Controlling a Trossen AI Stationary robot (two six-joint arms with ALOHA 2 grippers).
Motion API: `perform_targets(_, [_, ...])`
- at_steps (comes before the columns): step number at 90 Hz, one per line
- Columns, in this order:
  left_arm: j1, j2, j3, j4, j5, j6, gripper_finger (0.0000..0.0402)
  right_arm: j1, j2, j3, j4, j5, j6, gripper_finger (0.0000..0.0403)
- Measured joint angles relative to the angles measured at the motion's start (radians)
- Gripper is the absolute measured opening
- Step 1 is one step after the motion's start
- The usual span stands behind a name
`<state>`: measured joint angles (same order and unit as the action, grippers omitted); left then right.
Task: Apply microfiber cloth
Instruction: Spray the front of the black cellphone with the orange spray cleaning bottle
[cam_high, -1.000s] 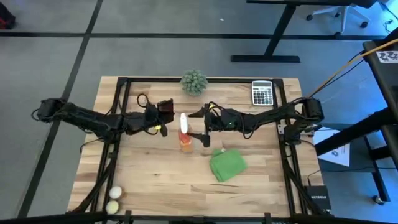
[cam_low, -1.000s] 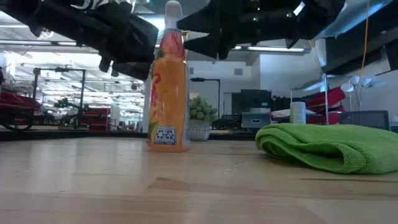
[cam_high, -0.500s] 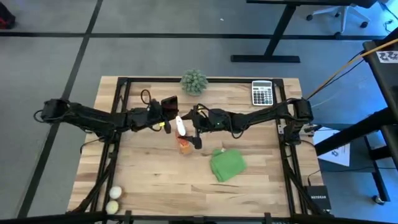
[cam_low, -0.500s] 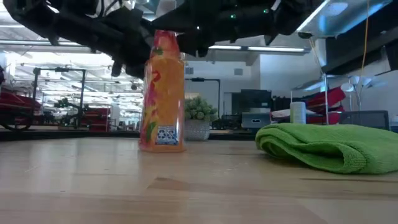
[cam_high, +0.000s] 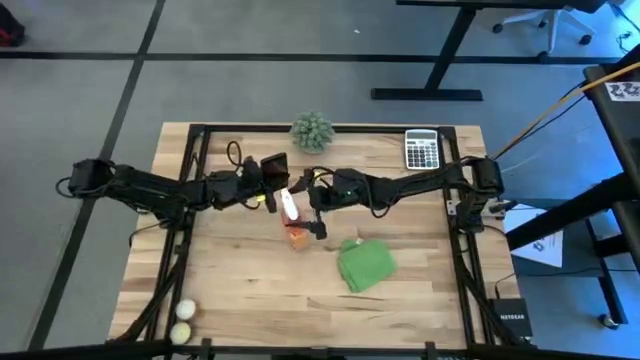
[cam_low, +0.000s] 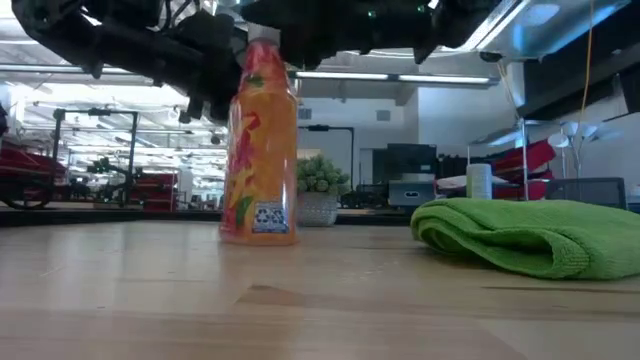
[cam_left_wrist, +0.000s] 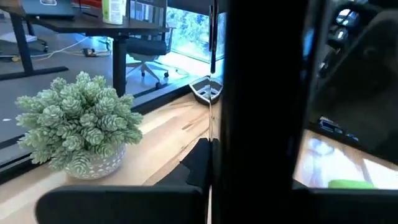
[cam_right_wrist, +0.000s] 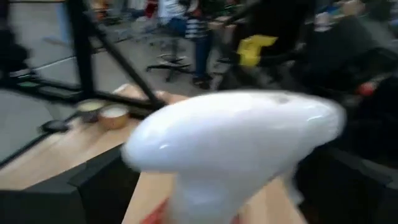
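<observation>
An orange spray bottle (cam_high: 296, 232) with a white spray head (cam_right_wrist: 230, 143) stands on its base mid-table, also seen in the low view (cam_low: 260, 150). My right gripper (cam_high: 312, 208) reaches it level from the table's right, open, with one dark finger (cam_right_wrist: 81, 193) on each side of the neck under the head. My left gripper (cam_high: 274, 188) hovers just left of the bottle's top. The bright green microfiber cloth (cam_high: 365, 263) lies bunched on the table right of the bottle, touched by neither gripper; the low view shows it folded over (cam_low: 530, 235). My right gripper has the bottle's neck below the white head (cam_right_wrist: 205, 208) between its fingers, coming level from the table's right. Whether either finger touches the neck, I cannot tell. The bottle stands on the table, slightly tilted.
A fuzzy grey-green plant ball in a pot (cam_high: 312, 130) stands at the far edge behind the bottle. A calculator (cam_high: 421, 148) lies at the far right. Two short round containers with pale tops (cam_high: 183, 320) sit at the near left corner.
My right gripper has moved toward the table's left, over the bottle's head. My left gripper has moved right, closer to the bottle's top. The bottle has slid a little toward the table's left and tilted slightly; the cloth has stayed put.
</observation>
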<state>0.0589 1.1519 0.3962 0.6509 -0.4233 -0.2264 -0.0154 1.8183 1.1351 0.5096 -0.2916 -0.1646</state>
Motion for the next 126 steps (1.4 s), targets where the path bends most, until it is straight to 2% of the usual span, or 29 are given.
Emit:
perform_targets(25, [-0.001,0.0,0.0,-0.003,0.034,-0.007,0.0017,-0.002,-0.001,0.0,0.01,0.013,-0.001,0.0378])
perform_targets(43, [-0.025,0.0,0.0,-0.003,0.04,-0.008,0.0017,-0.005,-0.001,-0.001,0.009,-0.041,0.0,0.0378])
perform_targets(81, [-0.077,-0.005,0.0,-0.02,0.035,-0.027,0.0017,-0.005,-0.001,-0.001,0.01,-0.007,0.0,0.0375])
perform_targets(92, [-0.079,-0.005,0.0,-0.02,0.023,-0.027,0.0017,-0.005,-0.001,-0.001,0.01,0.001,0.0,0.0342])
perform_targets(115, [-0.079,-0.005,0.0,-0.02,0.021,-0.024,0.0017,-0.005,-0.001,-0.002,0.011,0.046,0.002,0.022])
perform_targets(126, [-0.079,-0.005,0.0,-0.02,0.021,-0.024,0.0017,-0.005,-0.001,-0.002,0.011,0.046,0.003,0.0196])
